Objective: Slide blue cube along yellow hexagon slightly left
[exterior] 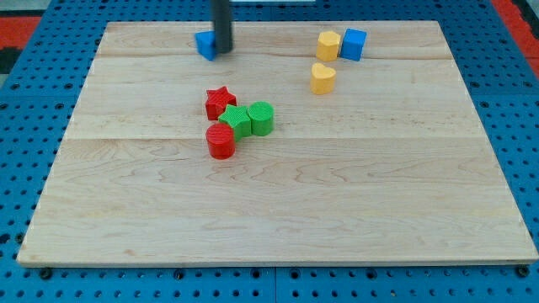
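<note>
Rod: straight, dark grey-black cylinder, smooth and plain.
Finish: faint lighter sheen down one side.
My tip (223,51): blunt lower end, same dark colour as the shaft.

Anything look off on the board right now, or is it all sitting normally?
One oddity: my tip is at the top, against a blue block it partly hides, far left of the blue cube, which touches the yellow hexagon. Nothing looks tipped, stacked or damaged.
</note>
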